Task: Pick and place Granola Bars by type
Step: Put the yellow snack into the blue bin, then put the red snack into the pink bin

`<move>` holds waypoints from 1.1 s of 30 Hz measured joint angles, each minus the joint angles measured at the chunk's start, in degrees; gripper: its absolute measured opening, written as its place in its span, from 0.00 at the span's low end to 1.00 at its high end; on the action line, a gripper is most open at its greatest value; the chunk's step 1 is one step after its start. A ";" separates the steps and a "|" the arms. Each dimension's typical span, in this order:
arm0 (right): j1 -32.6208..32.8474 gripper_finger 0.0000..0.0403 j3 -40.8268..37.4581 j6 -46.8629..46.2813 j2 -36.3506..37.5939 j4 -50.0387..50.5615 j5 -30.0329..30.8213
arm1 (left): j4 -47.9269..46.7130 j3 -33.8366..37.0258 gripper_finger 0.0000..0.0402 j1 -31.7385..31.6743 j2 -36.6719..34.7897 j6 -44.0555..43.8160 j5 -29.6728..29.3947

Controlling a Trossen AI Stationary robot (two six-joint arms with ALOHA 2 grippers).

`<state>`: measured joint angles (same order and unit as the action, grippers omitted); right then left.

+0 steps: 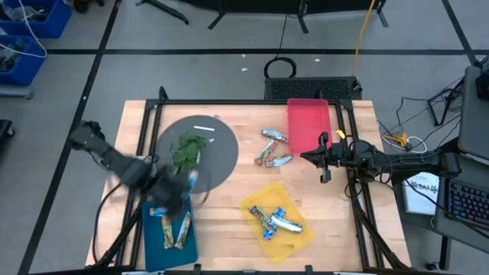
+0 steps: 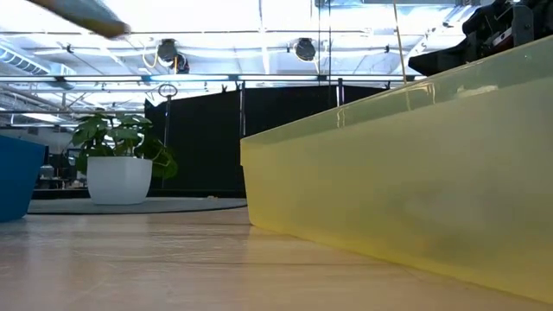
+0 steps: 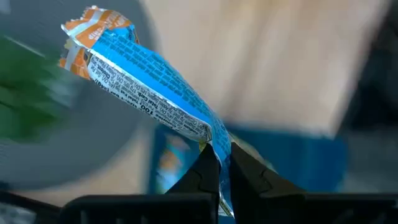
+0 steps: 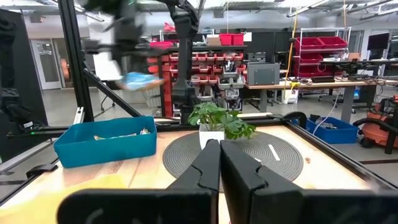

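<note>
Blue granola bar hangs pinched in the left tool above the blue bin; right tool waits clenched, level over the counter.

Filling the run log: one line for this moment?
left gripper: shut on blue crinkled-wrapper granola bar | above teal bin | right gripper: shut, waiting
</note>
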<state>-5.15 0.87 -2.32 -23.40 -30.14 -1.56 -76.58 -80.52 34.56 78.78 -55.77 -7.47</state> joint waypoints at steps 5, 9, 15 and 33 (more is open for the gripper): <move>0.00 0.01 0.02 -0.01 0.00 0.01 0.00 | 9.64 6.88 0.04 18.08 0.11 -19.54 -0.56; 0.00 0.01 0.02 -0.01 -0.02 0.01 0.00 | 19.67 14.35 0.04 27.64 0.11 -32.57 -5.04; 0.00 0.01 0.02 -0.01 -0.01 0.01 -0.01 | 32.64 26.30 0.04 32.78 0.11 -43.47 -6.70; 0.00 0.01 0.01 -0.01 0.00 -0.01 0.00 | 37.78 31.65 0.39 29.67 -0.08 -44.31 -12.43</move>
<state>-5.15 0.88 -2.33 -23.40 -30.15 -1.56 -38.80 -48.86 64.23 78.70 -100.09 -19.90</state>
